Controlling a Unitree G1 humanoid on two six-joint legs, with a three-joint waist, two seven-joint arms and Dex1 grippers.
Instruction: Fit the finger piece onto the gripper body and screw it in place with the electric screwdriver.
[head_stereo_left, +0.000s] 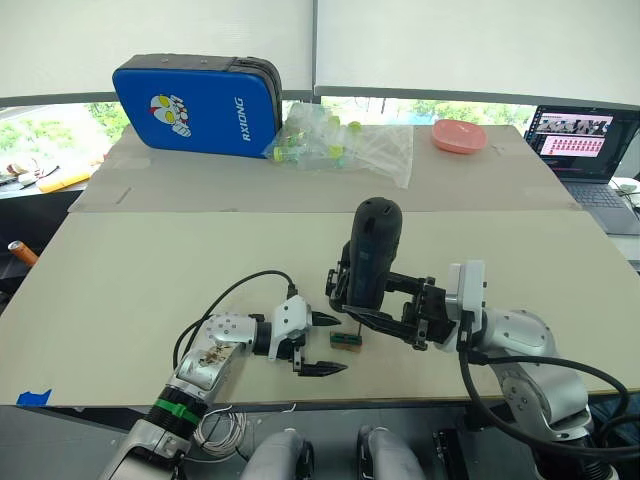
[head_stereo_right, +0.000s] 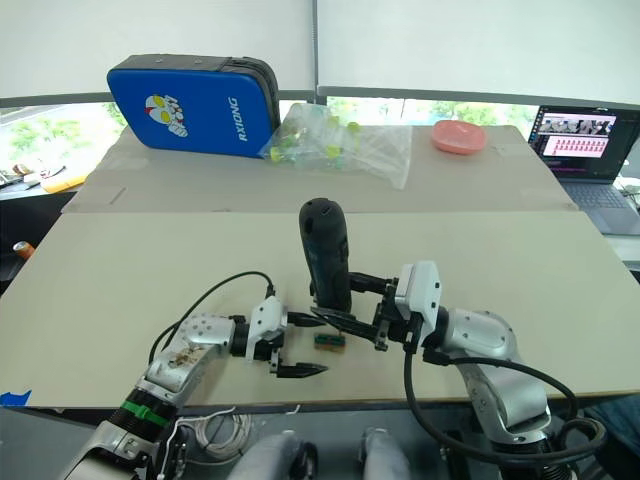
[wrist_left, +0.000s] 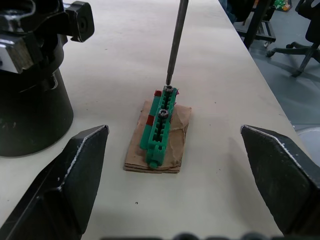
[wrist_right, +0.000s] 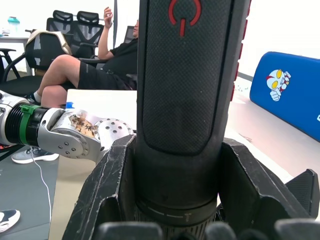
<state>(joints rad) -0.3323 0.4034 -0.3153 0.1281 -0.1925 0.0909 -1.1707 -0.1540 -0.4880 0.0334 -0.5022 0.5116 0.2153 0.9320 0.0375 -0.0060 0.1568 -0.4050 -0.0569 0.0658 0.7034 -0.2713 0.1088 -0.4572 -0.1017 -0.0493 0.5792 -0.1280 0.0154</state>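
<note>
the counter (head_stereo_left: 120, 270) carries a blue case (head_stereo_left: 195, 103), a clear bag of small items (head_stereo_left: 345, 145) and a pink dish (head_stereo_left: 459, 135) at its far side, with a laptop (head_stereo_left: 585, 145) off the right edge. the electric screwdriver (head_stereo_left: 372, 252) is held upright near the front edge, clamped between the jaws of the right gripper (head_stereo_left: 375, 310); its thin bit (wrist_left: 176, 42) is set tip-down on a screw at one end of the small green-and-brown block (wrist_left: 159, 132) lying flat on the counter. the left gripper (head_stereo_left: 318, 343) is seen just left of that block, jaws spread wide and holding nothing, the fingertips just short of the block. a seated person (wrist_right: 90, 65) is seen in the right wrist view.
</note>
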